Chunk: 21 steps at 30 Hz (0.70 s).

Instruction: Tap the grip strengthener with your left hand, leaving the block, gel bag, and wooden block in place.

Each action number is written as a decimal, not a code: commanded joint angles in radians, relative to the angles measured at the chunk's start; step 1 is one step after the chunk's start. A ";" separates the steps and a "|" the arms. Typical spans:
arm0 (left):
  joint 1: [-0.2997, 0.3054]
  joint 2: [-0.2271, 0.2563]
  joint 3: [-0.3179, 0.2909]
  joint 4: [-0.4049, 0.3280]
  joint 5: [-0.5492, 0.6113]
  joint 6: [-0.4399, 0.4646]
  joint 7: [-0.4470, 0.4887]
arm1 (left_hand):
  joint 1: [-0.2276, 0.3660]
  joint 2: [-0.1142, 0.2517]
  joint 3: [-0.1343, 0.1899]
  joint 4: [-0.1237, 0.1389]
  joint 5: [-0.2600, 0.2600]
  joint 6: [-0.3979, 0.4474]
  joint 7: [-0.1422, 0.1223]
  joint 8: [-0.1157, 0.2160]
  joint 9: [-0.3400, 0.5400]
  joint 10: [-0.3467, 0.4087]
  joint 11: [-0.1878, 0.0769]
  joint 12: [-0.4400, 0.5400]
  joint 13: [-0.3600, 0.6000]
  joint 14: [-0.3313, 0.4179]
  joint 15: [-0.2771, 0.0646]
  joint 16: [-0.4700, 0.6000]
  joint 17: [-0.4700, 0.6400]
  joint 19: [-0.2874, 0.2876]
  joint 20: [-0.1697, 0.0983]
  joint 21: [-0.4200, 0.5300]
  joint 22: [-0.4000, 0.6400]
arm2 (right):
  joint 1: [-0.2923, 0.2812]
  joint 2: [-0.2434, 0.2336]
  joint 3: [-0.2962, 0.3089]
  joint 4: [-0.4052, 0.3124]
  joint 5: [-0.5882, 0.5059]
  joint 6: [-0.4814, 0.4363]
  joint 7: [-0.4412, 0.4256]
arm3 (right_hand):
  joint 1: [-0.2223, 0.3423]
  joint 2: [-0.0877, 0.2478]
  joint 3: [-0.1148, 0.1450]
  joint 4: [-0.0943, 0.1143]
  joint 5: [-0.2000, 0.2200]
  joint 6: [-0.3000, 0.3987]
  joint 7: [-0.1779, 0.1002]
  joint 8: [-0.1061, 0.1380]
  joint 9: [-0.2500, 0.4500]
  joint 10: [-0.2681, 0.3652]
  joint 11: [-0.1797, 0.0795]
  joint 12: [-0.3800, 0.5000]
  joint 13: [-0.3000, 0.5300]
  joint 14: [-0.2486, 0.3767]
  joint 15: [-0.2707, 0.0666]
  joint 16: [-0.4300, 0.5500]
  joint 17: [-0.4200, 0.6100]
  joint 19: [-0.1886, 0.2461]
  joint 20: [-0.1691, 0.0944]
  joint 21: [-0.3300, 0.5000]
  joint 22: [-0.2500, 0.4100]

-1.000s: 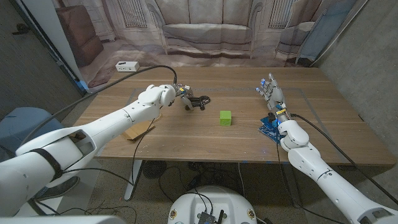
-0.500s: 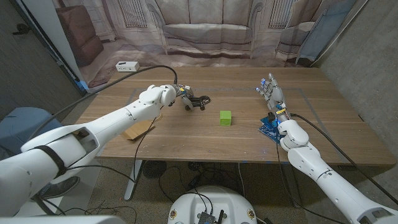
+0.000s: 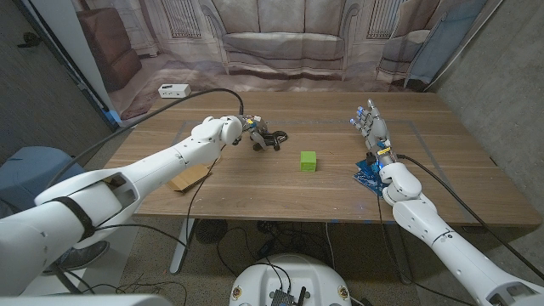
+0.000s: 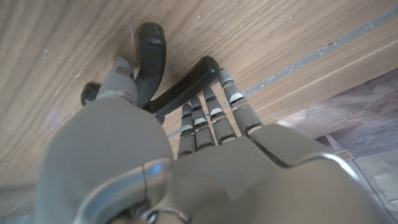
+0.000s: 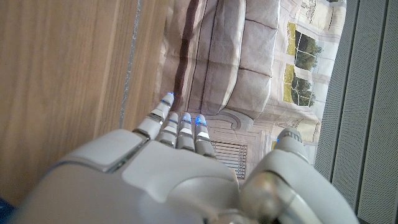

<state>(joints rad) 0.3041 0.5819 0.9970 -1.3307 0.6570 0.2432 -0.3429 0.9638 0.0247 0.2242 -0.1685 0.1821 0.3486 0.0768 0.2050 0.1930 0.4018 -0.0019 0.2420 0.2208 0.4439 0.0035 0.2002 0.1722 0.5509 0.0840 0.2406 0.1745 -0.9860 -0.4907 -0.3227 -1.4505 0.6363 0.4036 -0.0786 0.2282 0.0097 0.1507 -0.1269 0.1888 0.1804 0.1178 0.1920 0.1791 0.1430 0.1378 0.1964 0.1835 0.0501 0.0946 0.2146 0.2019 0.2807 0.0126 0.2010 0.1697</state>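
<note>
The grip strengthener (image 3: 272,138), black with two curved, smooth handles, is lying on the far left part of the wooden table (image 3: 323,191), whose surface is showing long brown grain and a pale taped line. The left hand (image 3: 247,129) is reaching over it from the left; in the left wrist view the straight fingertips (image 4: 211,112) are pressing against one dark handle (image 4: 186,90) while the thumb is sitting by the other, rounded handle, with nothing clasped and the fingers apart. The right hand (image 3: 372,132) is hovering level near the table's right side, its grey segmented fingers (image 5: 177,127) extended and holding nothing. Under the left forearm a flat, tan wooden block (image 3: 189,177) is lying near the front left edge. Just beside the right wrist a blue, crinkled gel bag (image 3: 367,175) is resting on the table. Between the two arms a small green cube-shaped block (image 3: 308,161) is sitting well apart from the strengthener.
</note>
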 commanded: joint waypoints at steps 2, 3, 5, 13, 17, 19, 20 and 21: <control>-0.010 -0.017 0.018 0.044 -0.046 -0.007 -0.016 | 0.045 0.019 0.017 -0.001 0.007 0.017 0.007 0.009 0.004 0.018 0.005 0.009 0.004 0.023 0.002 0.005 0.002 0.024 0.003 0.006 0.004 | 0.013 0.009 0.001 0.018 0.015 0.004 0.016 | 0.008 -0.003 -0.002 -0.001 0.001 0.011 -0.003 0.001 0.006 0.006 0.000 -0.001 0.003 0.006 0.004 -0.001 0.005 0.011 0.001 -0.001 0.002; -0.012 -0.018 0.020 0.046 -0.047 -0.009 -0.016 | 0.048 0.022 0.018 0.000 0.007 0.018 0.010 0.009 0.004 0.018 0.007 0.009 0.004 0.023 0.003 0.004 0.003 0.023 0.005 0.005 0.004 | 0.012 0.009 0.001 0.018 0.016 0.003 0.016 | 0.008 -0.002 -0.002 0.000 0.001 0.011 -0.003 0.001 0.006 0.006 0.000 -0.001 0.003 0.005 0.003 -0.001 0.005 0.012 0.002 -0.001 0.002; -0.015 -0.021 0.023 0.051 -0.051 -0.012 -0.017 | 0.056 0.023 0.018 0.002 0.006 0.030 0.007 0.012 0.005 0.026 0.003 0.011 0.005 0.030 0.000 0.005 0.003 0.034 0.004 0.007 0.005 | 0.010 0.009 0.003 0.016 0.019 0.002 0.015 | 0.008 -0.002 -0.002 0.000 0.001 0.011 -0.004 0.001 0.006 0.006 -0.001 -0.001 0.003 0.006 0.003 0.000 0.005 0.012 0.002 -0.001 0.002; -0.033 -0.034 0.034 0.070 -0.072 -0.019 -0.040 | 0.141 0.056 0.048 -0.003 0.003 0.094 0.012 0.025 0.008 0.094 -0.001 0.028 0.007 0.113 -0.022 0.016 0.003 0.117 -0.013 0.025 0.006 | 0.006 0.011 0.008 0.018 0.029 0.006 0.017 | 0.009 -0.001 -0.002 -0.001 0.001 0.012 -0.004 0.001 0.006 0.006 -0.001 -0.001 0.004 0.011 0.005 0.001 0.005 0.016 0.004 -0.001 0.002; -0.035 -0.039 0.033 0.077 -0.088 -0.021 -0.041 | 0.185 0.068 0.069 -0.008 0.002 0.142 0.009 0.038 0.010 0.140 -0.009 0.040 0.008 0.163 -0.039 0.021 0.003 0.164 -0.027 0.038 0.006 | 0.006 0.014 0.009 0.021 0.033 0.009 0.020 | 0.010 -0.001 -0.002 -0.001 0.001 0.012 -0.003 0.001 0.006 0.006 -0.001 -0.001 0.004 0.011 0.005 0.001 0.005 0.017 0.004 -0.001 0.002; -0.035 -0.040 0.032 0.078 -0.094 -0.020 -0.040 | 0.208 0.074 0.081 -0.009 0.001 0.175 0.007 0.046 0.011 0.162 -0.011 0.046 0.009 0.193 -0.048 0.025 0.003 0.186 -0.033 0.044 0.006 | 0.005 0.016 0.009 0.023 0.035 0.011 0.021 | 0.009 -0.001 -0.002 -0.001 0.001 0.012 -0.003 0.001 0.006 0.006 -0.001 -0.001 0.004 0.011 0.005 0.001 0.006 0.017 0.005 -0.001 0.002; -0.035 -0.039 0.030 0.078 -0.098 -0.020 -0.038 | 0.224 0.075 0.089 -0.012 0.001 0.185 0.010 0.048 0.011 0.177 -0.012 0.050 0.009 0.200 -0.049 0.022 0.002 0.197 -0.037 0.047 0.007 | 0.005 0.017 0.009 0.024 0.036 0.011 0.023 | 0.010 0.000 -0.002 0.000 0.001 0.011 -0.004 0.001 0.006 0.007 -0.001 -0.001 0.004 0.012 0.005 0.001 0.006 0.017 0.005 -0.001 0.002; -0.034 -0.039 0.028 0.077 -0.103 -0.021 -0.036 | 0.240 0.071 0.095 -0.013 0.001 0.200 0.006 0.051 0.012 0.189 -0.017 0.052 0.009 0.222 -0.056 0.023 0.001 0.215 -0.042 0.053 0.007 | 0.005 0.018 0.009 0.025 0.038 0.012 0.024 | 0.009 0.000 -0.002 0.000 0.001 0.012 -0.004 0.001 0.006 0.006 -0.002 -0.001 0.004 0.012 0.006 0.001 0.006 0.018 0.005 -0.001 0.002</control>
<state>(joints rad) 0.2754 0.5517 1.0202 -1.2700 0.5942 0.2293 -0.3650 1.1316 0.0562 0.2631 -0.1410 0.1857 0.5149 0.0823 0.2450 0.1983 0.5578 -0.0092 0.2811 0.2243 0.5890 -0.0050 0.2156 0.1693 0.6208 0.1180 0.2797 0.1739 -0.9783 -0.4792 -0.3167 -1.4328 0.6611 0.4083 -0.0625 0.2282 0.0097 0.1507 -0.1269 0.1888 0.1859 0.1123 0.1920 0.1791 0.1429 0.1377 0.1964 0.1835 0.0556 0.1001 0.2146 0.2019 0.2861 0.0180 0.2010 0.1697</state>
